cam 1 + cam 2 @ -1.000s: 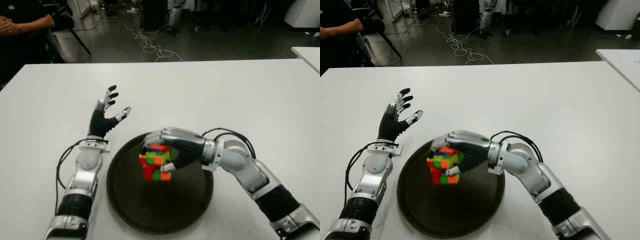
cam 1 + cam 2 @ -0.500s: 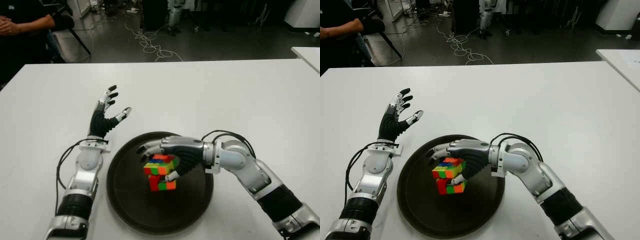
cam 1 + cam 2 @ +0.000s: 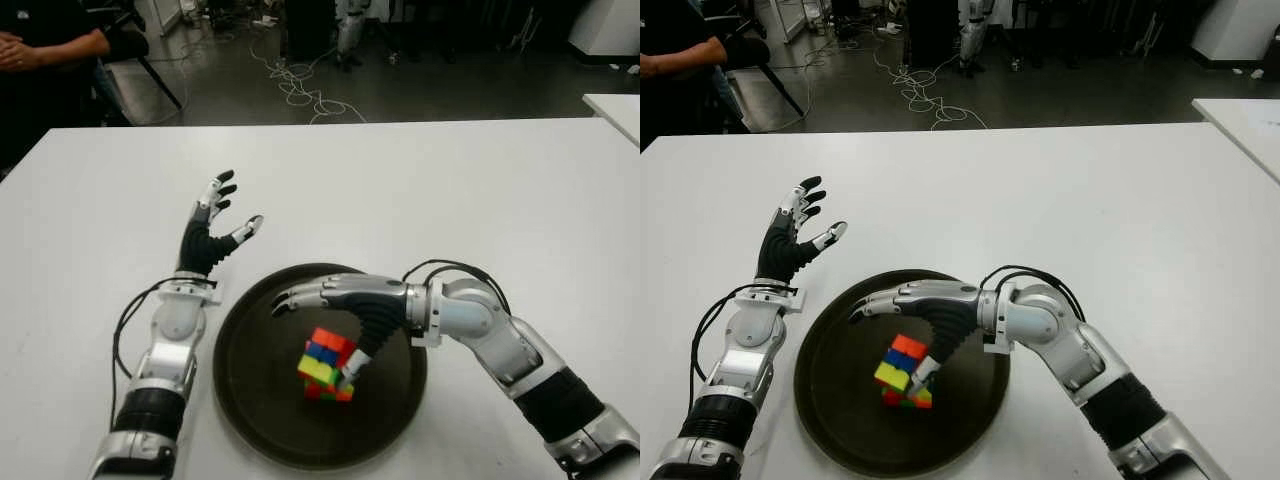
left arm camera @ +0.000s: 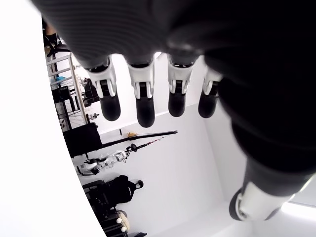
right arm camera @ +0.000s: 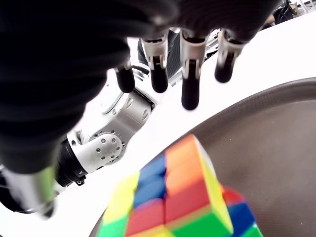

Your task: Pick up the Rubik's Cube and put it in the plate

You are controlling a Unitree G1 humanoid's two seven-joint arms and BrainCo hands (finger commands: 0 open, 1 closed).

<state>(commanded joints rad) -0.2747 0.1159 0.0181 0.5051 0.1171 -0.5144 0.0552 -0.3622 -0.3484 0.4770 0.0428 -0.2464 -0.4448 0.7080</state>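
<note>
White table (image 3: 450, 190), cabled floor beyond, right hand (image 3: 335, 300) spread over cube (image 3: 327, 364) on plate (image 3: 255, 400)

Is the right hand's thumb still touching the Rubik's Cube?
Cannot tell. In the left eye view the right hand has its fingers spread above the Rubik's Cube, but its thumb overlaps the cube's edge; no gap shows.

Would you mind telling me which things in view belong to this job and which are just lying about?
Belonging to the job:
Rubik's Cube, tilted in the plate
plate
right hand, fingers open above the cube

Just there:
left hand, open, left of the plate
white table
cables on the floor
seated person
</note>
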